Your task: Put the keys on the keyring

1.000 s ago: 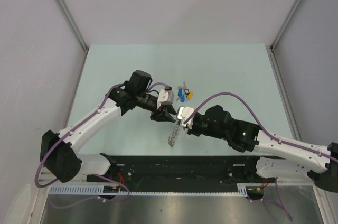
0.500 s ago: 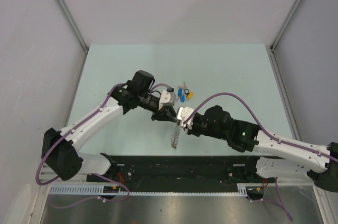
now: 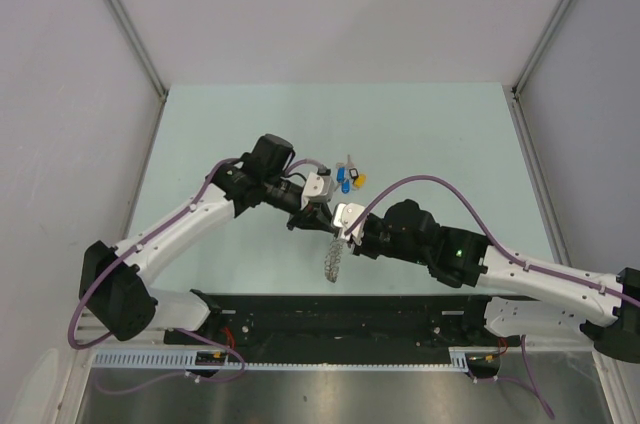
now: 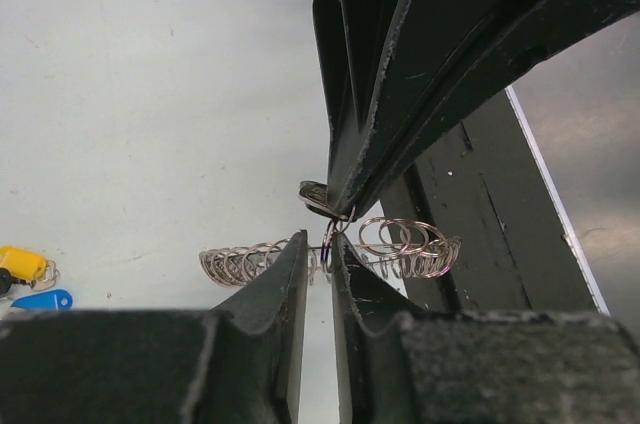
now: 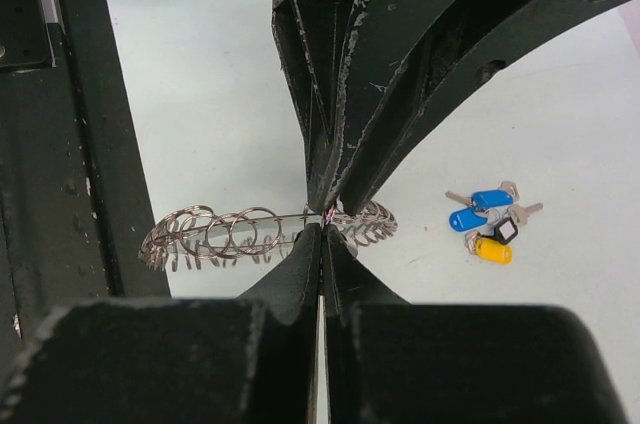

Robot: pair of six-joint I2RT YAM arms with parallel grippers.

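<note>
Left gripper (image 4: 320, 254) closing on the keyring (image 3: 332, 259); keys (image 3: 349, 179) not yet threaded.
Your right gripper (image 5: 322, 244) has its fingers pressed together on the keyring's wire, with the ring hanging below it. Since a second ago your left arm has barely moved, but its jaws have narrowed to a slit around the same wire, opposite the right gripper. You cannot yet tell whether they pinch it. This looks like a two-handed hold for prying the ring open. The keys lie where they were on the table (image 3: 220, 144), just beyond the grippers.
</note>
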